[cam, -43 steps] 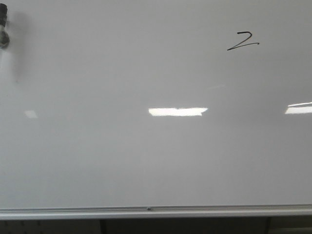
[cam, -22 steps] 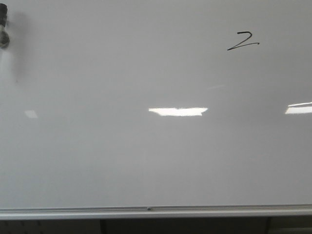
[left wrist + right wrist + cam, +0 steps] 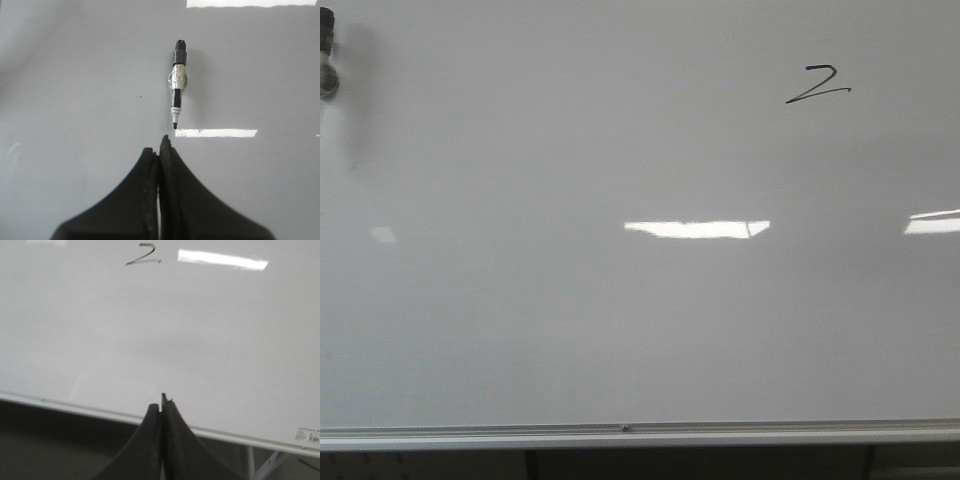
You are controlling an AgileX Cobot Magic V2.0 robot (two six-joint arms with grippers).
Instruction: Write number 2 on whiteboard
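Whiteboard [image 3: 570, 330] fills the front view, glossy and grey-white, with its silver bottom rail [image 3: 620, 434] running along the lower edge; the number 2 [image 3: 818, 84] stands complete as a thin, slanted black stroke in the upper right of the board, well apart from the rail. Compared with the front views of half a second and one second ago, the digit is unchanged in shape and position, and the only difference is that the central light reflection [image 3: 697, 229] now extends a little further to the right, with a faint dark tick near its right end; this reads as a shift in what is mirrored in the gloss, not as new ink. Marker [image 3: 177, 90], seen in the left wrist view with its tip bare, lies against the board surface, near but clear of the left gripper [image 3: 159, 150], whose jaws are pressed together with nothing between them; the same marker shows as a dark shape at the far left edge of the front view. Right gripper [image 3: 161, 405] likewise has its jaws closed and empty, hanging over the rail with the digit far ahead of it on the board. Judged from the finished stroke and the released marker, the writing appears done, with neither arm engaged on the board
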